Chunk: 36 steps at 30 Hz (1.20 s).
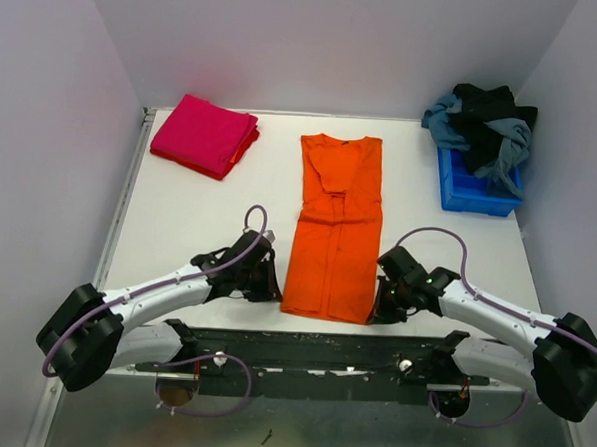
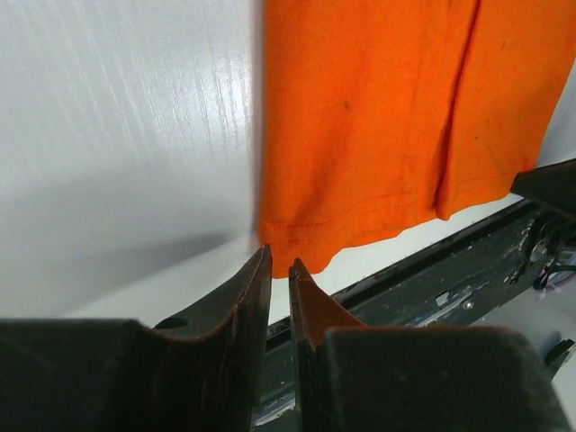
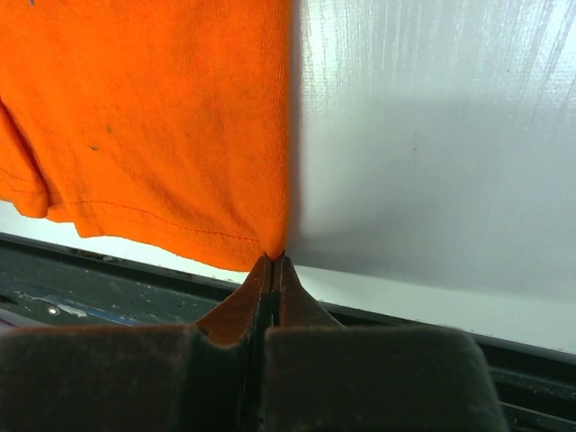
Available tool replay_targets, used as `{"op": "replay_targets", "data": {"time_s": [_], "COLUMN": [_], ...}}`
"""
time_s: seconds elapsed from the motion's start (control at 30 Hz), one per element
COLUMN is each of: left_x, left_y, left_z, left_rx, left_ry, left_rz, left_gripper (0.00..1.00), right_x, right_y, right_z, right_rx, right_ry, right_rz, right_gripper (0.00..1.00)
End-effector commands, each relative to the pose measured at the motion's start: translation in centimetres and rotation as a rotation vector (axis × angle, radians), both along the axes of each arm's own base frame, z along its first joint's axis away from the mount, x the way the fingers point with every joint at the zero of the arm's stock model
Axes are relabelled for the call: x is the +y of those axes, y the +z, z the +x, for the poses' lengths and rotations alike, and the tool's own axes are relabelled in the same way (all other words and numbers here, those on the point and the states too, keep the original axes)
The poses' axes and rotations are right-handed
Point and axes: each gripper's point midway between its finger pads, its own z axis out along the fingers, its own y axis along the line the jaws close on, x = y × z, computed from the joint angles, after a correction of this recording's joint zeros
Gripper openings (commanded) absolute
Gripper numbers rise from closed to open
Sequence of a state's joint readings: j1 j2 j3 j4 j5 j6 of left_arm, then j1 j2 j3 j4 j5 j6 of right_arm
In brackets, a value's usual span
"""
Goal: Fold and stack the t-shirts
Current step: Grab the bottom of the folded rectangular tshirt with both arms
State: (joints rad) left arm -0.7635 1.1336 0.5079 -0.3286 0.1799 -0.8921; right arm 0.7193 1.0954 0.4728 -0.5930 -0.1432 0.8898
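The orange t-shirt (image 1: 336,226) lies flat in the middle of the table as a long narrow strip, collar at the far end. The magenta-pink t-shirt (image 1: 205,135) sits folded to a rectangle at the back left. My right gripper (image 1: 382,306) is at the strip's near right corner. In the right wrist view its jaws (image 3: 277,258) are pressed together on the tip of the orange hem (image 3: 153,117). My left gripper (image 1: 265,282) is at the near left corner. Its jaws (image 2: 279,256) stand a narrow gap apart, with the orange corner (image 2: 378,117) just beyond the tips.
A blue bin (image 1: 471,187) at the back right holds a heap of dark and grey-blue clothes (image 1: 484,128). The black mounting rail (image 1: 322,350) runs along the table's near edge, just in front of the shirt's hem. White walls close in the table on three sides.
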Motion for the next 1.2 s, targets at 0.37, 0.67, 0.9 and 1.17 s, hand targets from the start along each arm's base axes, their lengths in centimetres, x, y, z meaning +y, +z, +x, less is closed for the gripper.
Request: {"op": "replay_targets", "data": {"time_s": [0.37,0.67,0.9,1.17], "left_x": [-0.7,-1.3,-1.4,-2.2], "left_y": [-1.5,-2.2,-1.8,2.0], "left_z": [-1.5,-1.5,-1.5,-2.2], "left_rx": [0.066,0.081,0.082,0.042], "left_ry": [-0.059,-0.053,-0.070,-0.111], "left_rz": [0.038,0.018,0.033,-0.007], "left_gripper": [0.33,0.24,0.00,0.00], "right_x": [0.6,0.7,0.5,0.1], "right_y": [0.1,0.1,0.5,3.8], "right_z": [-0.1,-0.2,-0.4,0.3], "right_rx": [-0.011,-0.011,-0.004,-0.072], "right_ry": [0.015,0.020,0.022,0.019], "right_rz": [0.035,0.044,0.037,0.034], "right_gripper": [0.01,0.01,0.01,0.01]}}
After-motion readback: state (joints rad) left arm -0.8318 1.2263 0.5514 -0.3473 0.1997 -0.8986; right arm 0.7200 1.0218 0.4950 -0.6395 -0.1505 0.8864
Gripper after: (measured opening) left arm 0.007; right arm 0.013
